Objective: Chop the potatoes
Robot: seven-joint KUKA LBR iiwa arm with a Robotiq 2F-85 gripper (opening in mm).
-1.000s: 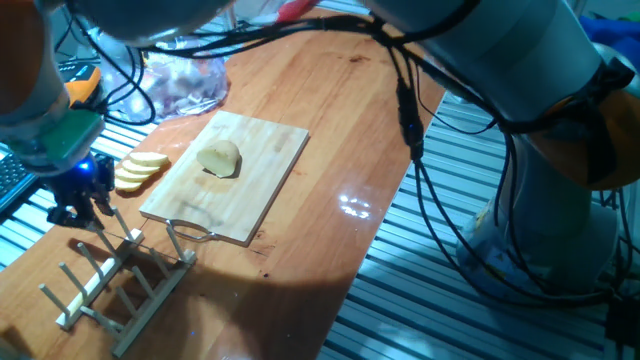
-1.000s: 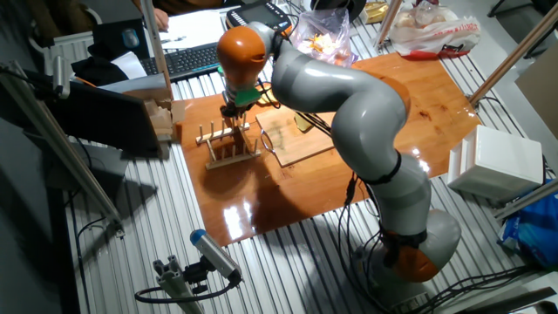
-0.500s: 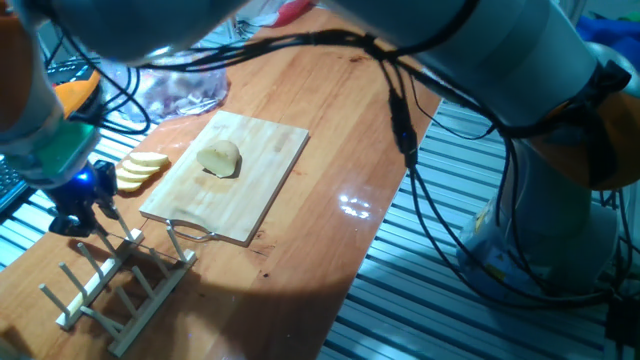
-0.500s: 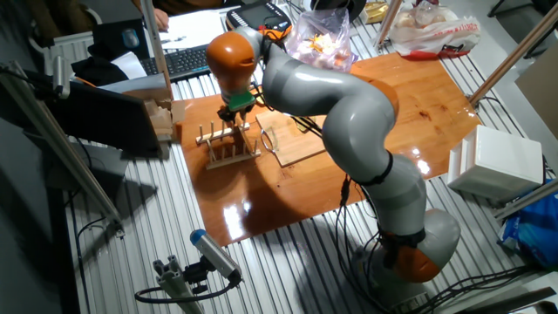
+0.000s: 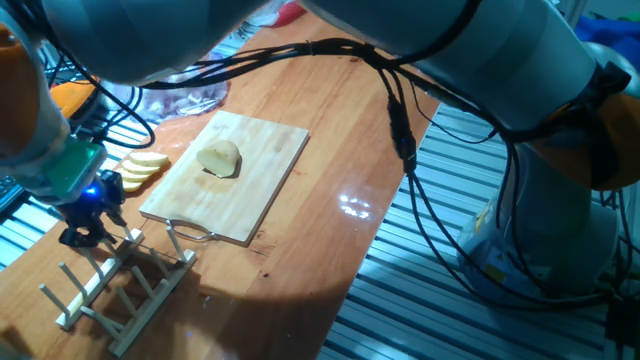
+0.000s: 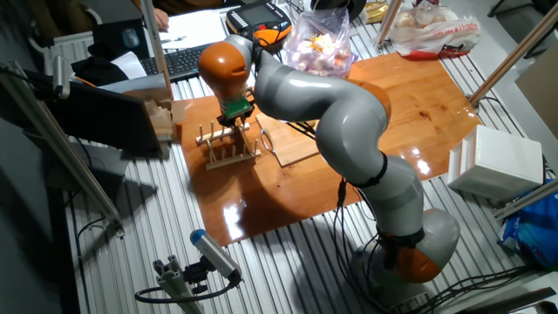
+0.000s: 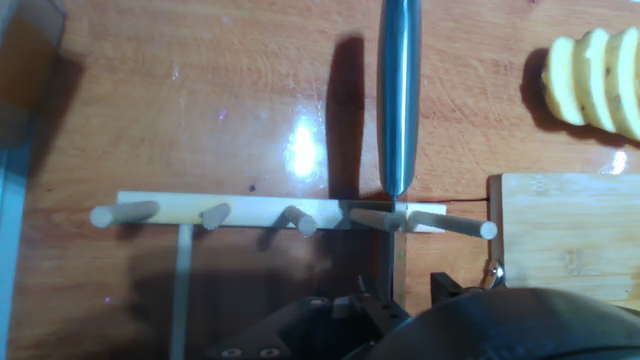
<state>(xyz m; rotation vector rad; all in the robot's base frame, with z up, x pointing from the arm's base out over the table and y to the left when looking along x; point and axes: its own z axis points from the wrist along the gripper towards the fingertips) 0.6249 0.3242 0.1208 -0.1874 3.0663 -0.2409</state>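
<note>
My claw (image 5: 88, 232) sits low over the wooden peg rack (image 5: 115, 290) at the near-left end of the bench (image 5: 330, 150); in the hand view a steel blade (image 7: 400, 100) runs straight out from the claw, its handle starting right at the rack's rail between two pegs. The fingers are mostly hidden under the wrist, so I can't tell whether the part-open claw grips the blade. The potato (image 5: 219, 158), one pale rounded lump, lies near the middle of the cutting board (image 5: 260, 190), well apart from the claw. Fanned yellow slices (image 5: 138, 168) lie on the bench just left of the board. Clear bag with reddish pieces (image 6: 318, 44) at the far end. No readable writing or labels anywhere in these views.
</note>
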